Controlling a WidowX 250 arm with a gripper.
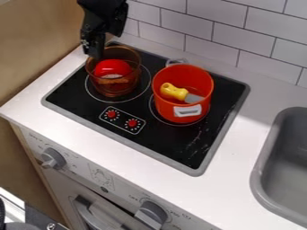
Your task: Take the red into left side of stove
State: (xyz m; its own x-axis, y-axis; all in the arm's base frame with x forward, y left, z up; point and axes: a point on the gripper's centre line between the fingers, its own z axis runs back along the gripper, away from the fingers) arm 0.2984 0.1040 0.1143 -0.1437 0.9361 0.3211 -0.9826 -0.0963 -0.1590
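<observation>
A: Insp. of stove (174, 146), pls. Gripper (95, 48) posn?
B: Upper L of cam. view, hanging at back L corner of stove, by rim of amber see-thru pot (114, 91).
A: Grip status?
B: Can't tell whether apart, together or clamped on anything.
A: Red item (112, 67)?
B: Inside amber pot, L side of stove. Rounded red top, paler patch below; exact type can't be confirmed.
A: R side?
B: Orange-red pot (169, 110) over R burner ring. Pale handle (187, 110) on near side, another at rear. Inside: tool w/ yellow grip (173, 91) and grey end (194, 98), lying tilted, grey end toward R.
A: Controls?
B: Panel (123, 120) on stovetop, front L, betw. stove's front edge and the pots. 2 red dials, side by side, pale dots around ea.
A: Surrounds?
B: White counter (78, 130) around stove; grey sink (259, 179) at R; white tile wall (221, 36) behind; brown panel (36, 54) at L. Below counter, pale front w/ 2 grey knobs: one L (53, 158), one nr bottom ctr (151, 214).
</observation>
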